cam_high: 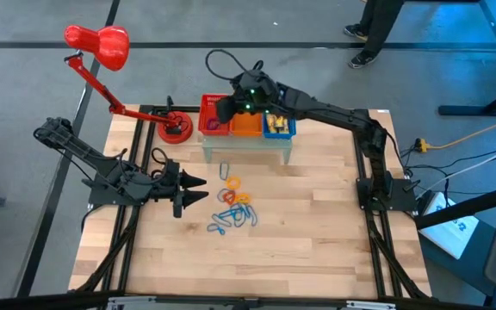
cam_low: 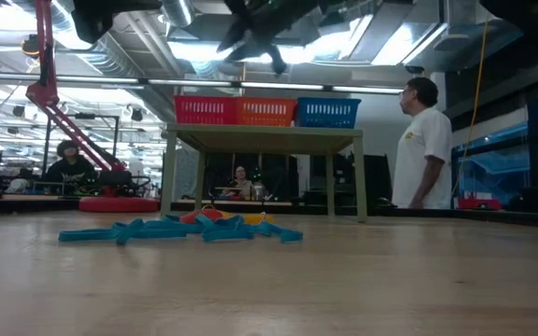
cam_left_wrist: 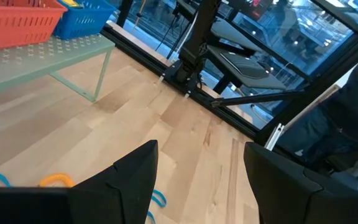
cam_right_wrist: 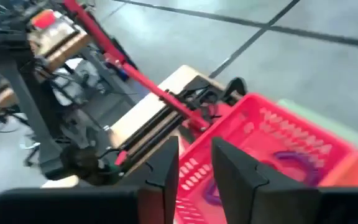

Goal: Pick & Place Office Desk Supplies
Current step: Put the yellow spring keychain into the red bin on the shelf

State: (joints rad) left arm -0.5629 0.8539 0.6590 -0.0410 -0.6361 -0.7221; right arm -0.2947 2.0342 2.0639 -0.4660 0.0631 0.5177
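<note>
Band loops (cam_high: 233,205) mid-worktop unsorted; some binned in red basket (cam_high: 214,119); right gripper (cam_high: 227,109) above, slightly parted, empty; left gripper (cam_high: 198,189) open.

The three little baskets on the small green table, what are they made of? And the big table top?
The red basket, the orange basket and the blue basket look like plastic mesh: their walls are a grid of tiny holes in bright, even colour, though coated wire is possible. The big table top looks like pale wood, with long plank strips and grain, smooth and slightly shiny.
</note>
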